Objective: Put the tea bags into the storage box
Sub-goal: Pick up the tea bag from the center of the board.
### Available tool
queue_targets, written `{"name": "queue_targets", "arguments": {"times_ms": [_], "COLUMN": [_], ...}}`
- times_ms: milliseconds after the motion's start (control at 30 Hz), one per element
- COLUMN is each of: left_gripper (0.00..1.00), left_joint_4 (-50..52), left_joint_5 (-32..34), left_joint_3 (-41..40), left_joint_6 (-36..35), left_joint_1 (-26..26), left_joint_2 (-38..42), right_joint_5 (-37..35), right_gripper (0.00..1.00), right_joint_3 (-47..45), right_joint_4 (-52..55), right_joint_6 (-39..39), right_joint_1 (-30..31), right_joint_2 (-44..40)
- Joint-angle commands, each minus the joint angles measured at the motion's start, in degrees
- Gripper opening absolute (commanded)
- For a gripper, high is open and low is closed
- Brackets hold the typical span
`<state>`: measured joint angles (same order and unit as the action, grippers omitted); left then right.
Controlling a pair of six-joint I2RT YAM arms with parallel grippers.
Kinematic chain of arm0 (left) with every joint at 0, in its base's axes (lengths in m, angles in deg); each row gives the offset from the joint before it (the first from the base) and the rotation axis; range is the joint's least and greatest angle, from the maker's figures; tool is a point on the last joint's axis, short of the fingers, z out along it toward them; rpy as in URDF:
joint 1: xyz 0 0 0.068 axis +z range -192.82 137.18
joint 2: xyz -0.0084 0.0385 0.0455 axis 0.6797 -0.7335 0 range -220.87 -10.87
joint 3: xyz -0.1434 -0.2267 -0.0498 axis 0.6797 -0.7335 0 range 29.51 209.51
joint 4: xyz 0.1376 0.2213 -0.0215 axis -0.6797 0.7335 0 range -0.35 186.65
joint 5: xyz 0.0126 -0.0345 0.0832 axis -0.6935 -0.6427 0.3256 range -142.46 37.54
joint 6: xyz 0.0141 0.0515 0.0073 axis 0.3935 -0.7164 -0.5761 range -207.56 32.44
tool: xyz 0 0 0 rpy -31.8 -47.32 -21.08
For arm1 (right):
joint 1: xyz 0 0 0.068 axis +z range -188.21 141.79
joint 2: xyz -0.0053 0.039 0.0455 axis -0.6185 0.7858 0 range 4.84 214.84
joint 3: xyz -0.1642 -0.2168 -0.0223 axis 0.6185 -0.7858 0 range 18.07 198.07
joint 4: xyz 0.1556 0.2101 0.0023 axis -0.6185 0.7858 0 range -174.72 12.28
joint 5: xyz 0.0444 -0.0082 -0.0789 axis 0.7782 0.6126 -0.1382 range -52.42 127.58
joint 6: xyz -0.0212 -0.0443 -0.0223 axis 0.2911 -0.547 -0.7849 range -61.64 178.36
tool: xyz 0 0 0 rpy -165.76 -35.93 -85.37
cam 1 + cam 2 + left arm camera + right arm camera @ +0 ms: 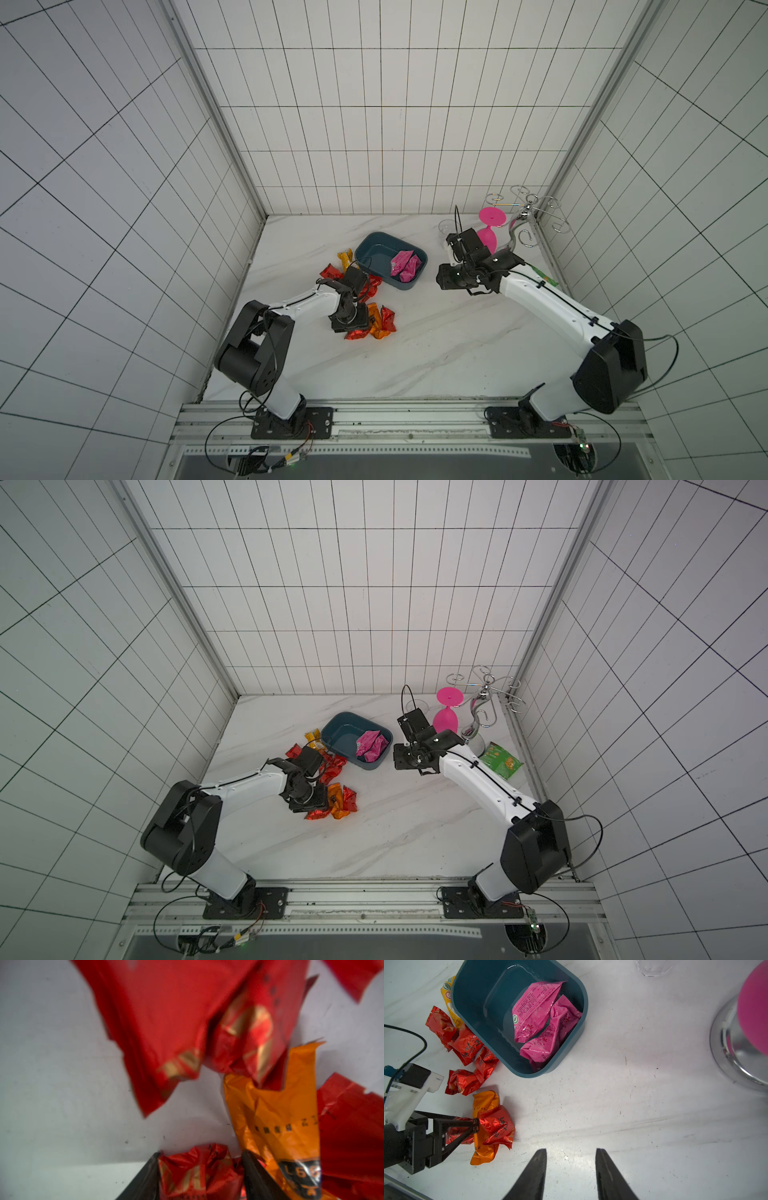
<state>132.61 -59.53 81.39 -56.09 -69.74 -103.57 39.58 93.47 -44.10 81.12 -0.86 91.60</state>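
Left arm [299, 301] bends down at centre-left in both top views, left jaws closing on a red tea bag [197, 1169] largely hidden beneath its wrist there; right jaws spread above the surface [654, 1105].

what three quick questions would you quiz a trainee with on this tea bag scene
1. Multiple choice: how many tea bags lie in the storage box? A none, B two, C five.
2. True or false: the right gripper has a tea bag between its jaws.
3. Fill in: the left gripper has a crumpled ___ tea bag between its jaws.

Key
1. B, both pink.
2. False: its jaws stand apart over bare table.
3. Red.
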Motion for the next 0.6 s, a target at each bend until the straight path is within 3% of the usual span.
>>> {"name": "queue_targets", "arguments": {"times_ms": [0,133,233,567], "left_gripper": [0.39,0.32,0.16,0.16], "left_joint_4": [-0.33,-0.32,0.88,9.11], "left_joint_5": [-0.20,-0.45,0.41,2.98], "left_joint_3": [-1.96,-1.96,-1.28,10.64], "left_joint_6": [0.34,1.03,1.41,-0.64], "left_joint_1": [-0.25,-0.31,-0.24,-0.24], "left_joint_2": [-1.39,-1.00,1.16,8.25], "right_joint_5": [-1.05,-0.52,-0.59,-0.66], "right_gripper": [0.43,0.43,0.43,0.43], "right_joint_3": [3.33,4.18,4.58,0.18], "right_joint_4": [1.16,1.13,2.78,2.34], "right_joint_6": [-1.13,-1.40,-1.58,0.13], "right_joint_1": [-0.52,-0.52,-0.56,-0.61], "right_joint_2": [1.08,1.72,1.92,0.95]}}
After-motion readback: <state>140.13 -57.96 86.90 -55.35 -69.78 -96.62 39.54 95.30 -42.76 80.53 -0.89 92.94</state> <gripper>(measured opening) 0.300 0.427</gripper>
